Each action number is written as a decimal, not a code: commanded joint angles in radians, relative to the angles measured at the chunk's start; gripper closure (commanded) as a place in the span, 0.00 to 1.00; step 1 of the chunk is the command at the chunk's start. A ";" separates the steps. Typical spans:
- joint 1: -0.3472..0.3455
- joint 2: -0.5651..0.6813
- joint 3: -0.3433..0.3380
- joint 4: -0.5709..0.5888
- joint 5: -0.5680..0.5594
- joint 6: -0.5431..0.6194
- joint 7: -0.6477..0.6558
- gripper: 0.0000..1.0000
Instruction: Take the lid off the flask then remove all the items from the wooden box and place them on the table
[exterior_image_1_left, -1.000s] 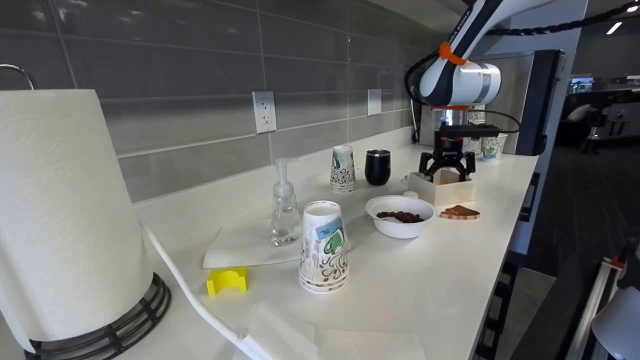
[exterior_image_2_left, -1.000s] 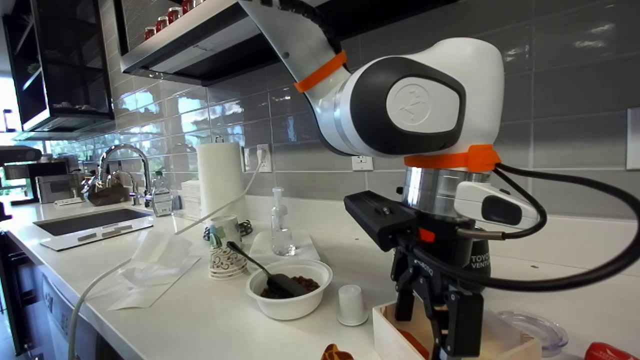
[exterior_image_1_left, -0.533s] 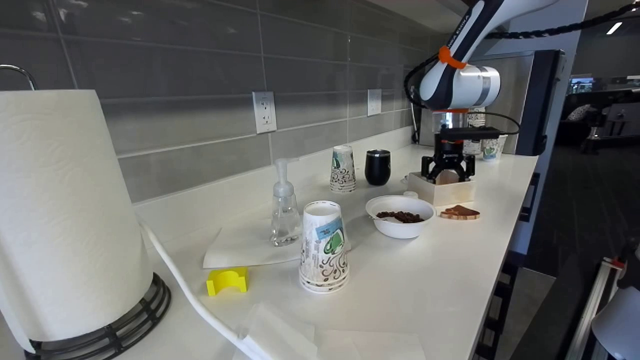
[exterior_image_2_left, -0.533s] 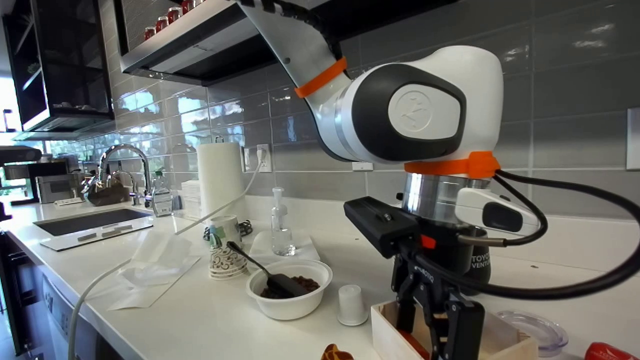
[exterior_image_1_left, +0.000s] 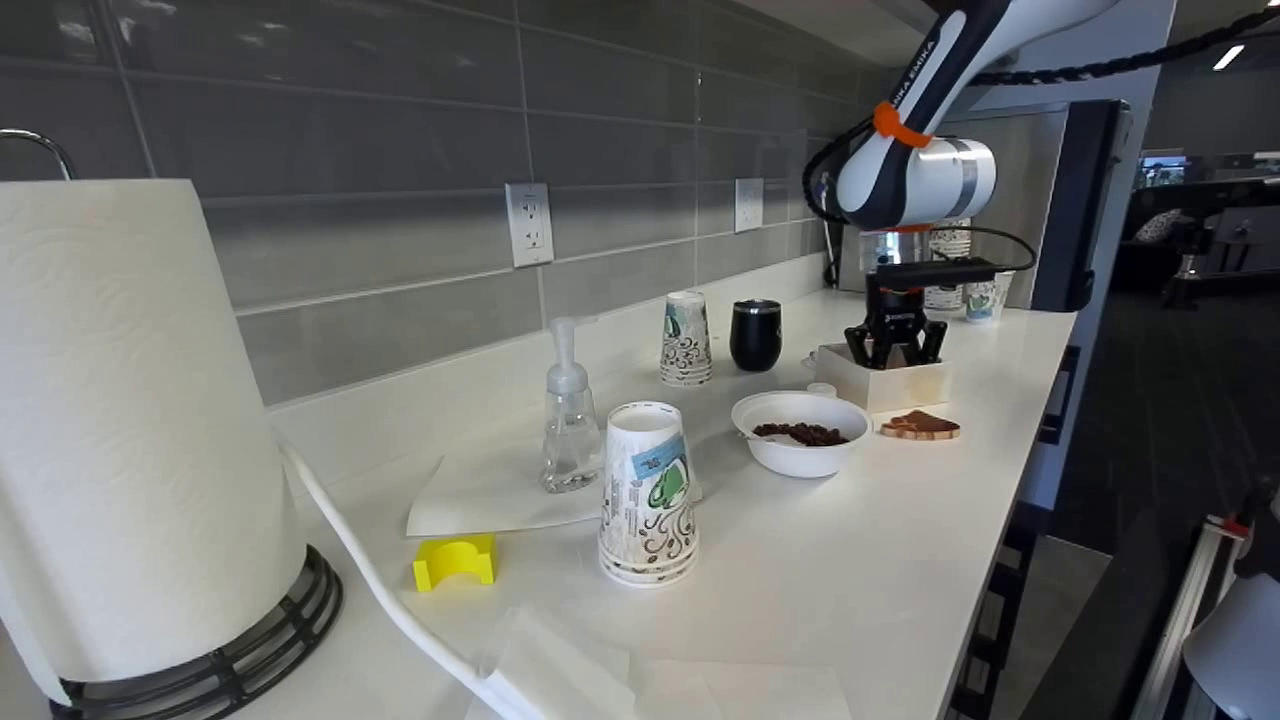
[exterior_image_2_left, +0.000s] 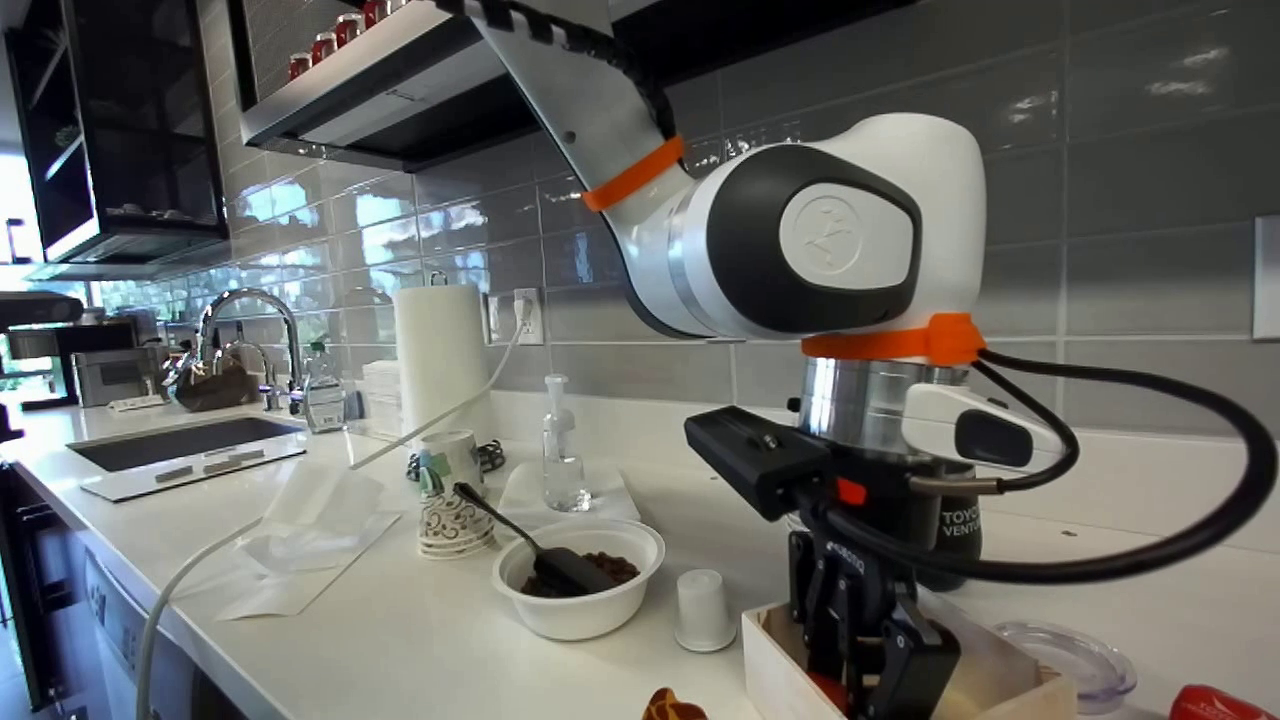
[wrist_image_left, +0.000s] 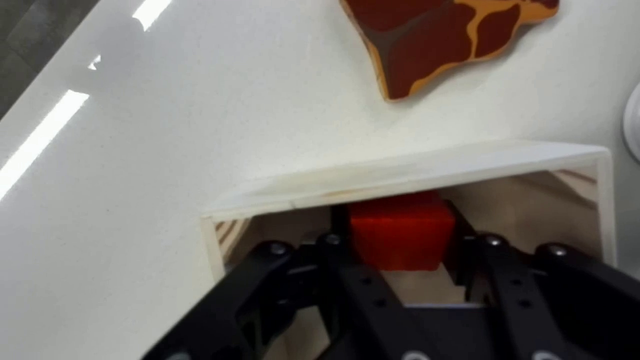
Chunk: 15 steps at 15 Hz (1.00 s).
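I judge my gripper part-way closed and snug, left and right, on the red block inside the wooden box, so I'd firm the squeeze, then lift straight up, since the wrist view shows the box's far wall close beside the block.
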 joint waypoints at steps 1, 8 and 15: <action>0.010 -0.013 -0.010 -0.007 -0.040 0.017 0.050 0.81; -0.010 -0.110 -0.032 0.011 -0.039 -0.012 0.041 0.81; -0.047 -0.193 -0.050 0.060 -0.066 -0.003 0.104 0.81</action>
